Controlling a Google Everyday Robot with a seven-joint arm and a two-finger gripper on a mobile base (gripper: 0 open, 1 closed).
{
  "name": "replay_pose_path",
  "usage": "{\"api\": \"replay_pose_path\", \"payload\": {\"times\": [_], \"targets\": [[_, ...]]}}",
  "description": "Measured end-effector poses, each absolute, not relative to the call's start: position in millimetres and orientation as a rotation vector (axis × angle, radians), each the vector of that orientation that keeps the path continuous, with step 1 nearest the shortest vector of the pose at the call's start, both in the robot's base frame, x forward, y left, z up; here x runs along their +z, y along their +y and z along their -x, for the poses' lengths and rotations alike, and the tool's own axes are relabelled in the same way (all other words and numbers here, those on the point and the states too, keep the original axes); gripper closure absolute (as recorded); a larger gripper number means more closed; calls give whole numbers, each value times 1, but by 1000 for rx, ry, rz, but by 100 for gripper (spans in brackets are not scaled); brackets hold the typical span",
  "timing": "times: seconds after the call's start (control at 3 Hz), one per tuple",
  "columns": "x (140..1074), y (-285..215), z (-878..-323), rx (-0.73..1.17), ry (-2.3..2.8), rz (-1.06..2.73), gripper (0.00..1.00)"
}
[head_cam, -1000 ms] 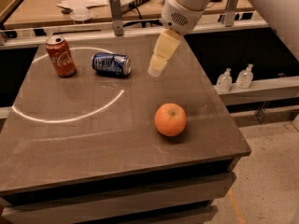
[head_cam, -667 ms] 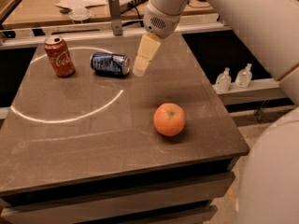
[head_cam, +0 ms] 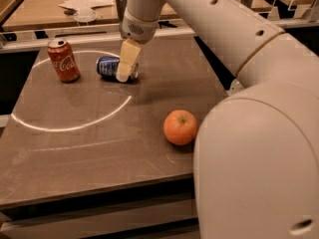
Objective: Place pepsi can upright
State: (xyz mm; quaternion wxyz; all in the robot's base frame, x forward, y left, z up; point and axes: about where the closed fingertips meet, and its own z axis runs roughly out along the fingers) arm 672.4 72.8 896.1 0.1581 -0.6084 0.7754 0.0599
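The pepsi can (head_cam: 106, 66) is dark blue with silver ends and lies on its side at the back of the brown table (head_cam: 75, 153). My gripper (head_cam: 124, 68) comes down from the arm above and sits right at the can's right end, covering that end. It does not hold the can; whether it touches the can does not show.
A red Coca-Cola can (head_cam: 64, 60) stands upright left of the pepsi can. An orange (head_cam: 180, 127) rests toward the table's right front. My arm (head_cam: 259, 113) fills the right side of the view. A cluttered bench (head_cam: 75, 6) stands behind the table.
My gripper has moved left and down, from above the table beside the pepsi can to the can's right end. The can, red can and orange lie where they were.
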Motion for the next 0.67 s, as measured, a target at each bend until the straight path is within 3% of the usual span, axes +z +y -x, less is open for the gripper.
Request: {"api": "replay_pose_path", "payload": {"times": [0.67], "targets": [[872, 129, -695, 160, 2210, 1844, 4]]}}
